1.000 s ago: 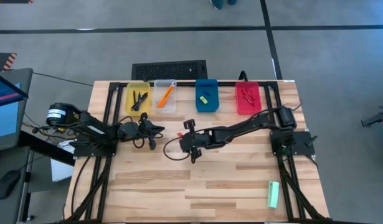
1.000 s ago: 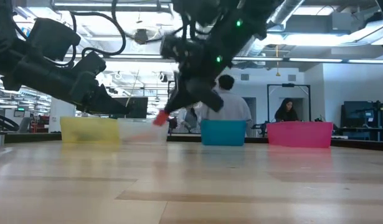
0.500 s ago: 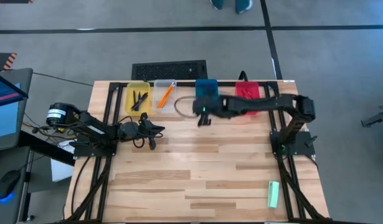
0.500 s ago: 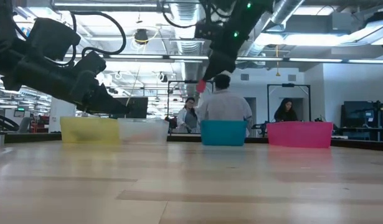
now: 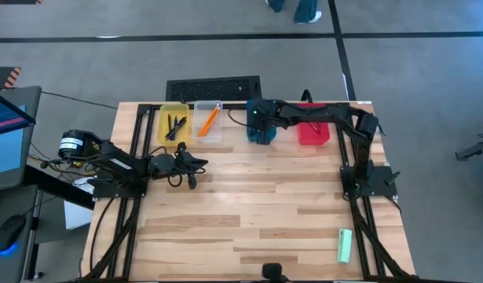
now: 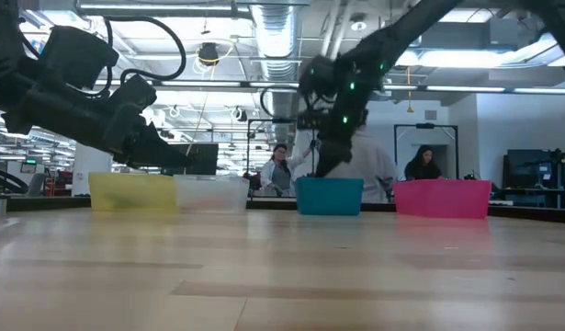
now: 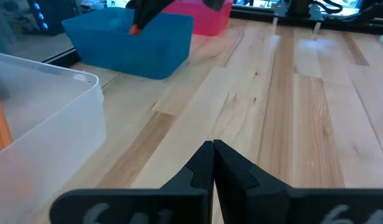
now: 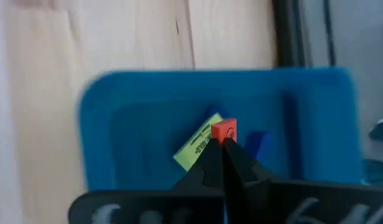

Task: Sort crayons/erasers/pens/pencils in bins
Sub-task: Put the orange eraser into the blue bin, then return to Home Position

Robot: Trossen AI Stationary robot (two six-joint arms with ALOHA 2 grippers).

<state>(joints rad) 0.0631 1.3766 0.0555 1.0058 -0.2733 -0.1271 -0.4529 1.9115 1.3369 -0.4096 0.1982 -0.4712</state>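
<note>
My right gripper (image 8: 223, 144) hangs over the blue bin (image 8: 116, 124), shut on a red-orange eraser (image 8: 223, 131). A yellow eraser (image 8: 196, 148) lies on that bin's floor just below it. In the high view the right gripper (image 5: 259, 118) covers the blue bin (image 5: 261, 135); in the low view it (image 6: 330, 168) reaches down to the bin's rim (image 6: 329, 196). The yellow bin (image 5: 174, 123) holds dark pens, the clear bin (image 5: 209, 122) orange pencils, the red bin (image 5: 312, 130) crayons. My left gripper (image 5: 194, 164) waits shut, left of centre, fingertips together (image 7: 213, 146). My right gripper pinches the red-orange eraser between its two fingertips, which grip its lower part (image 8: 223, 139). The fingers come from above, pointing down into the blue bin. The eraser is lifted clear, above the yellow eraser and the bin's floor.
The four bins stand in a row along the far edge. A pale green bar (image 5: 345, 245) lies near the table's near right corner. Bare wood (image 5: 249, 212) fills the middle and near side. A dark panel (image 5: 214, 87) sits beyond the far edge. People show in the room behind.
My right gripper has carried the red-orange eraser from the table's middle up and toward the far edge, then swung over the blue bin and come down toward it, staying shut on the eraser.
</note>
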